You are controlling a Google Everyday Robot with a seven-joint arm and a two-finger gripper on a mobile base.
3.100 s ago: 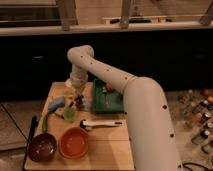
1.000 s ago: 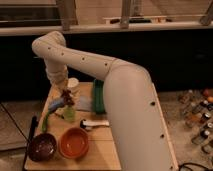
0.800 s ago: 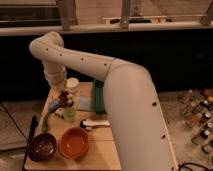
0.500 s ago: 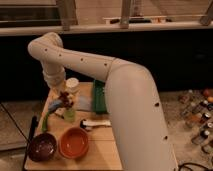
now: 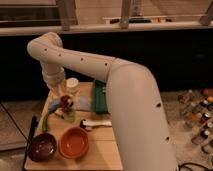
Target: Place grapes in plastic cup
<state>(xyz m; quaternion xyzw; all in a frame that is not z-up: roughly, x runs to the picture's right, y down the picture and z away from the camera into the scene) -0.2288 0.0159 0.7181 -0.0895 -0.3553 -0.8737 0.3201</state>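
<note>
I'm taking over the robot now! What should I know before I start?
Gripper: hanging high, right over the grapes. It is open and does not hold them.
Grapes: just in front of the plastic cup, close above the green cup. They do not look to be inside the plastic cup.
Done: nothing finished that shows.
Left: get the grapes into the plastic cup, not the green cup, then check.
</note>
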